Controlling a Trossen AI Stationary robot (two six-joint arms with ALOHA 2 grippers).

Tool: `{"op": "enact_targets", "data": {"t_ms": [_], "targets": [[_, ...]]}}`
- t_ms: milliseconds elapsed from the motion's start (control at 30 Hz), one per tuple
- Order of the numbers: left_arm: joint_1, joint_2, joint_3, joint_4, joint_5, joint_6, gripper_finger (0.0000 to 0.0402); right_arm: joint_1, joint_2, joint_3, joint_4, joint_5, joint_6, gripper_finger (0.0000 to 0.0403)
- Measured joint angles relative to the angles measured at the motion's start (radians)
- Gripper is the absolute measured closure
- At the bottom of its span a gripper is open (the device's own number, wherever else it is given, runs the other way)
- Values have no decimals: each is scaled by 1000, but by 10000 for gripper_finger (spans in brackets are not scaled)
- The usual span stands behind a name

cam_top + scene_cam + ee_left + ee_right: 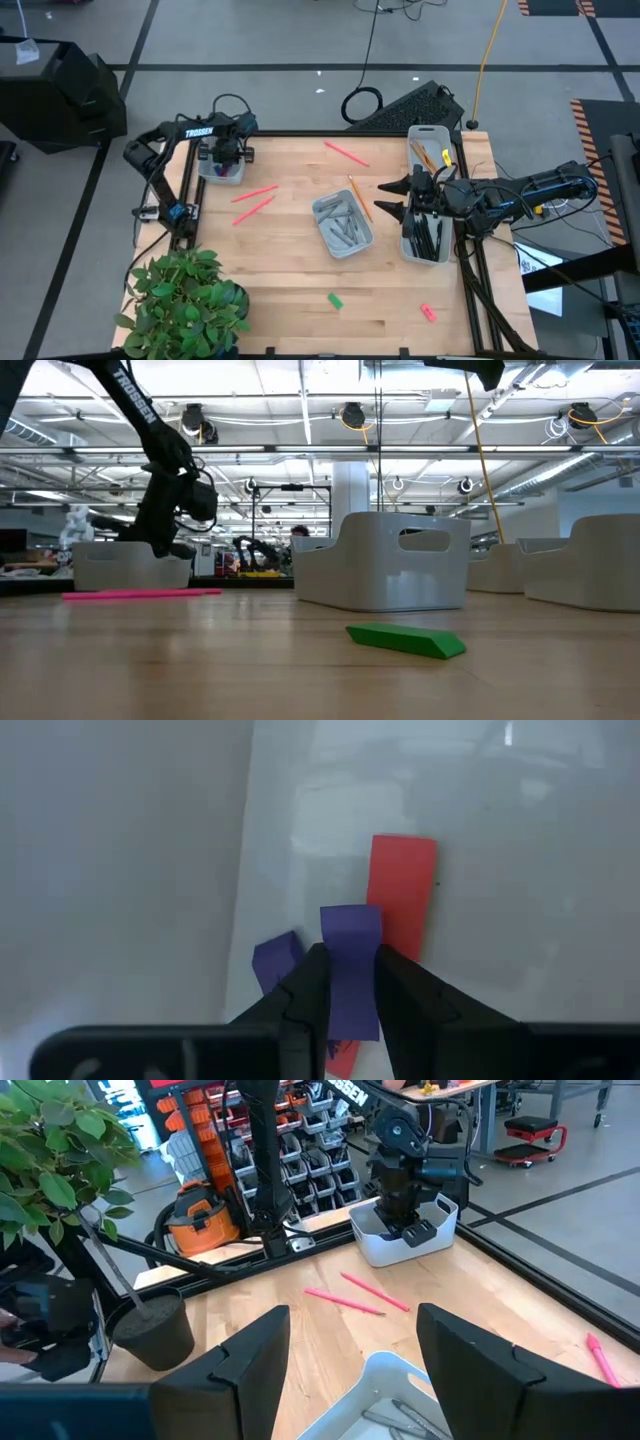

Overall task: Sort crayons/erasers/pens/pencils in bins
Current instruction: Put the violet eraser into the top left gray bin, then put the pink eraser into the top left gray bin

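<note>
From above, we are seeing the left gripper [222, 160] reaching into the far-left bin [221, 176], while the right gripper [392, 197] is hovering with fingers spread beside the pens' bin [426, 252]. In the left wrist view, we are seeing its fingers pinching a purple eraser [351, 960] over a red eraser [404, 890]

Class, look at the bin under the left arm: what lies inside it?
Inside the bin, the left wrist view shows a red eraser and two purple erasers; the left claw grips one purple eraser. The claw hides the floor beneath it.
</note>
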Motion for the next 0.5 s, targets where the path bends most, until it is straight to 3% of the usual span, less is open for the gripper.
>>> {"op": "enact_targets", "data": {"t_ms": [100,233,400,500], "targets": [[17,6,0,1,29,16,315,0,0,0,0,0,-2,190],[26,-15,1,-5,63,17,266,0,0,0,0,1,-1,190],[23,-96,0,-14,75,44,200,0,0,0,0,-1,-2,190],[10,-163,1,-18,78,51,182,0,0,0,0,-2,-7,190]]}}
